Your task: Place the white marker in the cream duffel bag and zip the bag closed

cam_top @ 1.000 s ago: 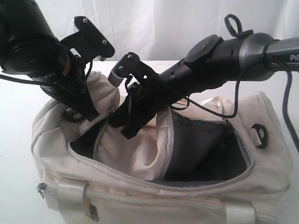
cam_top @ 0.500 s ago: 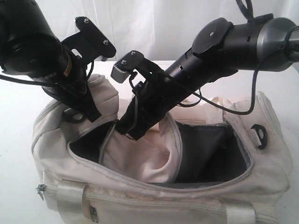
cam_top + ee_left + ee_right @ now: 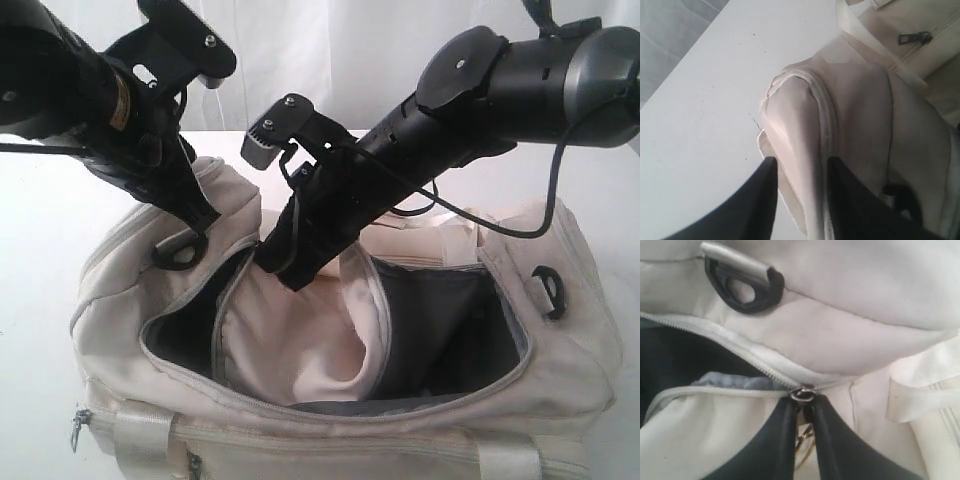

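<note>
Gaping cream duffel bag [image 3: 560, 330] on the white table [image 3: 40, 230].
My right gripper [image 3: 803, 403] pinches the zipper pull [image 3: 802, 394]; left gripper [image 3: 801, 162] parted astride the bag's end fold; white marker I cannot locate.

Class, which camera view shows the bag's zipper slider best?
The right wrist view: the zipper slider sits close up, pinched by the right gripper. In the exterior view that gripper hides it; the left wrist view does not show it.

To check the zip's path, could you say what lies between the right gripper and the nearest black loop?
Right wrist view: only the zipper track and cream duffel bag fabric separate the right gripper from the black loop.
</note>
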`<state>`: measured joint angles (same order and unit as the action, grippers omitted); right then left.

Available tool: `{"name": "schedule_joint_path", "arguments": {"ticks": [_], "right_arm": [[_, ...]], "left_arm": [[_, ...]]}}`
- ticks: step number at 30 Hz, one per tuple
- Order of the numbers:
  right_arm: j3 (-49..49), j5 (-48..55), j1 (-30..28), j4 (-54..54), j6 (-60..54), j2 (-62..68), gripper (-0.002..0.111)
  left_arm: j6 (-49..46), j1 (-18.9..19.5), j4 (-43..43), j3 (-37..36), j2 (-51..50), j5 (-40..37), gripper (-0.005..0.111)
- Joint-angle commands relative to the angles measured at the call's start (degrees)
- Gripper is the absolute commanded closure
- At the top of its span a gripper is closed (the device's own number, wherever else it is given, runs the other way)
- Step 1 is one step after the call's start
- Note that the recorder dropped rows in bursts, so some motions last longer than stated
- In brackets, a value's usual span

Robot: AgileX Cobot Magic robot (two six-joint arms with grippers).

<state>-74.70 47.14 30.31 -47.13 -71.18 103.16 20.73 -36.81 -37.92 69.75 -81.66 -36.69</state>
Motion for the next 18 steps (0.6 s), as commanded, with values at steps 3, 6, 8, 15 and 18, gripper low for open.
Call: {"name": "schedule_joint_path", "arguments": {"ticks": [3, 6, 8, 15, 18], "right_arm": [[-0.1, -0.57, 3.25, 5.14, -0.36, -0.46, 0.107], [-0.1, -1.74, 4.54, 6.25, 0.12, -0.32, 0.107], [-0.1, -2.37, 4.59, 6.25, 0.43, -0.32, 0.107], [-0.1, -2.52, 4.59, 6.25, 0.54, -0.32, 0.107], [-0.1, -2.37, 4.59, 6.25, 1.03, -0.61, 0.107]], "left_arm": [[0.23, 0.19, 2.1, 0.59, 0.56, 1.08, 0.064], [-0.11, 0.19, 4.02, 1.06, 0.56, 2.79, 0.064], [-0.12, 0.19, 4.7, 1.06, 0.56, 3.47, 0.064], [-2.16, 0.19, 7.57, 1.06, -0.46, 5.36, 0.056], [-2.05, 0.19, 5.0, 1.06, -0.62, 3.13, 0.053]]}}
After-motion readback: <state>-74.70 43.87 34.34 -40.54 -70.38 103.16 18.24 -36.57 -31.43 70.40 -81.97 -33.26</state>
